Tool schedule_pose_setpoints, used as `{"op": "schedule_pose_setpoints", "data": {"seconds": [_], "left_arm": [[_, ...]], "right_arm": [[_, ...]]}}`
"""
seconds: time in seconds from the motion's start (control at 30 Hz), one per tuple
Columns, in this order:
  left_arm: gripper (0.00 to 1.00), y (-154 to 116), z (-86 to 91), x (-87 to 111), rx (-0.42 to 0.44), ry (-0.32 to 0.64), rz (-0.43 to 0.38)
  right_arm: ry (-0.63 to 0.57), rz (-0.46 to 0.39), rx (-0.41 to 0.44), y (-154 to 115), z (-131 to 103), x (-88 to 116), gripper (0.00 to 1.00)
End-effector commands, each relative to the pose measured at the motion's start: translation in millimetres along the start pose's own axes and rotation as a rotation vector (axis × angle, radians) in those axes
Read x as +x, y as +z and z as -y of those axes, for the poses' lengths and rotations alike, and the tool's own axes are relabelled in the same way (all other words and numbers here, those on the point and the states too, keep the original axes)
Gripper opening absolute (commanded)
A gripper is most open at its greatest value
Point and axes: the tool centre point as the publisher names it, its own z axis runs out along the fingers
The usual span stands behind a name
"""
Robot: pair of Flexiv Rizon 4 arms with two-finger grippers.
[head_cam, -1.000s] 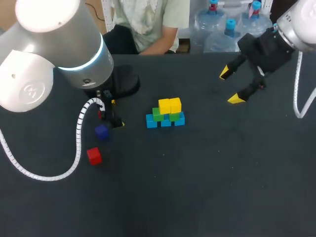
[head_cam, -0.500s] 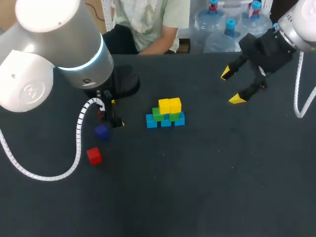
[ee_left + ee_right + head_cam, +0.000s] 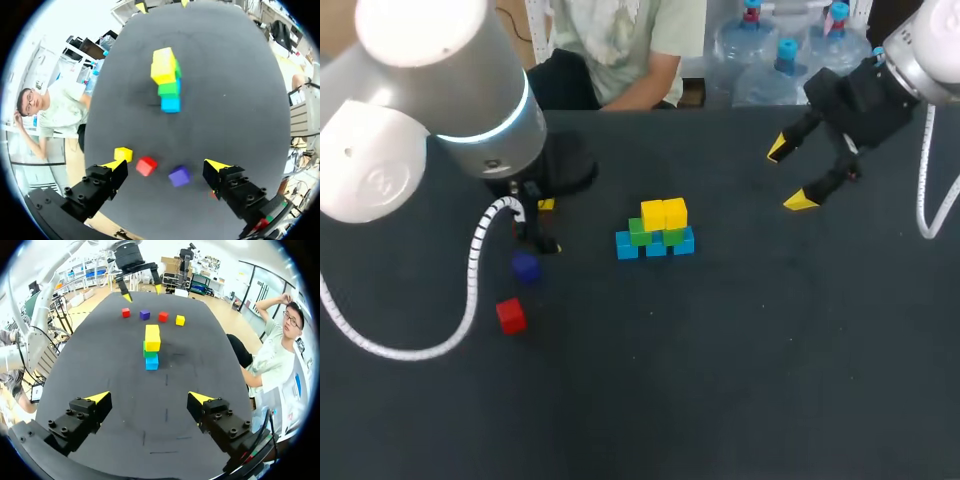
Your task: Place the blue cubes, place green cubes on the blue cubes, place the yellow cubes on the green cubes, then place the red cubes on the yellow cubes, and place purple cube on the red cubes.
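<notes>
I judge the small red cube [image 3: 146, 166] to be light and rigid: a hard-edged block with flat, smooth-looking faces. It should not crush, but it could twist out of a skewed pinch. I would take it on two opposite faces, square on, at about mid-height. It lies on the dark matte table [image 3: 720, 380], well to my left of the stack of blue, green and yellow cubes [image 3: 167, 82]. It sits under my left gripper [image 3: 165, 165], whose fingers are spread wide and touch nothing. A purple cube [image 3: 179, 176] of the same shape sits just beside it and a loose yellow cube [image 3: 123, 154] is near its other side, so clearance looks tight. My right gripper [image 3: 148, 396] hangs spread and empty on the stack's opposite side, well apart. I cannot tell whether the cubes are plastic or wood.
</notes>
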Motion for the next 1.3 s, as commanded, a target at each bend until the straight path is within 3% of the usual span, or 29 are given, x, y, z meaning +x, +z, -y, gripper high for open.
{"op": "schedule_pose_setpoints", "data": {"seconds": [0.03,0.27,0.43,0.63,0.83,1.3], "left_arm": [[1.0,8.8,-24.4,-14.1,0.015,0.018,-0.06],[1.0,26.3,-46.3,-20.0,0.048,0.035,-0.055],[1.0,46.2,-53.0,-10.6,0.121,0.017,-0.021],[1.0,46.2,-59.5,-1.6,0.156,0.006,0.011],[1.0,50.8,-66.0,9.4,0.194,0.028,-0.026],[1.0,77.2,-79.6,6.9,0.233,0.047,-0.045]], "right_arm": [[0.0,0.001,0.0,-0.1,0.0,0.1,1.0],[0.0,0.001,0.0,-0.1,0.0,0.1,1.0],[0.0,0.001,0.0,-0.1,0.0,0.1,1.0],[0.0,0.001,0.0,-0.1,0.0,0.1,1.0],[0.0,0.001,0.0,-0.1,0.0,0.1,1.0],[0.0,0.001,0.0,-0.1,0.0,0.1,1.0]]}}
